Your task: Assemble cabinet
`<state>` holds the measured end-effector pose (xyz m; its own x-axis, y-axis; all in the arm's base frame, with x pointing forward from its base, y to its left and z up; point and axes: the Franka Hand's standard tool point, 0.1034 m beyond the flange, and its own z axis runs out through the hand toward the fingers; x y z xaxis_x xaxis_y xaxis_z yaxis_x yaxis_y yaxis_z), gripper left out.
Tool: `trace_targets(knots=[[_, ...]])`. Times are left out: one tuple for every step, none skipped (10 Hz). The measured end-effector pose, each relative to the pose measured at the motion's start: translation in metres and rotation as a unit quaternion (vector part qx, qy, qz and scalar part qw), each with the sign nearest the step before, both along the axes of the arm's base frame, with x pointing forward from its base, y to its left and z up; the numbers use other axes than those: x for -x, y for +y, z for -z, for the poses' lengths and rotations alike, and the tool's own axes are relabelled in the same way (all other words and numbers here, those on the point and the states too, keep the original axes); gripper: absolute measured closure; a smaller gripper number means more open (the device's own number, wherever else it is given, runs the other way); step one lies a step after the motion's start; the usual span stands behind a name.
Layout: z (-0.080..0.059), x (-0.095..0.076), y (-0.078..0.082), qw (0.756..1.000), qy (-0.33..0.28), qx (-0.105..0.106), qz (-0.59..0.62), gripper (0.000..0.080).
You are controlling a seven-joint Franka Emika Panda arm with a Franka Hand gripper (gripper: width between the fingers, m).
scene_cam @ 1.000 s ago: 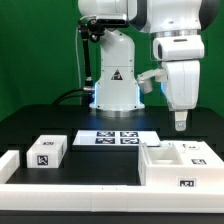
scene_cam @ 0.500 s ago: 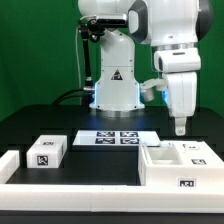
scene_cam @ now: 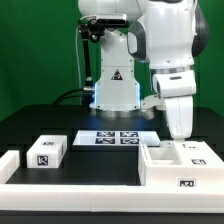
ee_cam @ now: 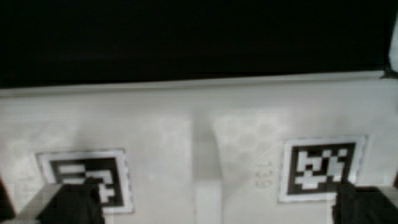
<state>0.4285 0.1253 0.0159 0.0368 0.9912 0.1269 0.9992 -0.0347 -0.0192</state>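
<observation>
The cabinet [scene_cam: 178, 163] is a large white boxy case with inner compartments and square tags, standing at the exterior view's right near the front. My gripper [scene_cam: 181, 137] hangs just behind its back edge, fingers pointing down. In the wrist view the cabinet's white surface [ee_cam: 214, 130] fills the lower part of the picture, with one tag on either side of a middle ridge. My gripper [ee_cam: 217, 212] is open and empty, and its dark fingertips [ee_cam: 71, 205] stand wide apart, one by each tag.
A small white block with tags lies at the exterior view's left. The marker board [scene_cam: 120, 139] lies in the middle in front of the robot base [scene_cam: 115, 88]. A white rail [scene_cam: 70, 183] runs along the table's front.
My gripper has come down toward the cabinet. The arm has turned above it. The parts on the table have not moved.
</observation>
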Motion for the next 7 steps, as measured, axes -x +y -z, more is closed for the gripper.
trace_targets(knots=[[0.0027, 0.0016, 0.0002, 1.0, 0.003, -0.001, 0.0, 0.0151], [0.0028, 0.0017, 0.0001, 1.0, 0.003, -0.001, 0.0, 0.0151], [0.0031, 0.002, 0.0, 1.0, 0.004, -0.001, 0.0, 0.0247], [0.0034, 0.0023, 0.0, 1.0, 0.004, -0.001, 0.0, 0.0394], [0.0035, 0.0024, 0.0, 1.0, 0.004, -0.001, 0.0, 0.0394], [0.0038, 0.0026, 0.0001, 1.0, 0.005, -0.001, 0.0, 0.0533], [0.0039, 0.0027, 0.0001, 1.0, 0.005, -0.001, 0.0, 0.0686]])
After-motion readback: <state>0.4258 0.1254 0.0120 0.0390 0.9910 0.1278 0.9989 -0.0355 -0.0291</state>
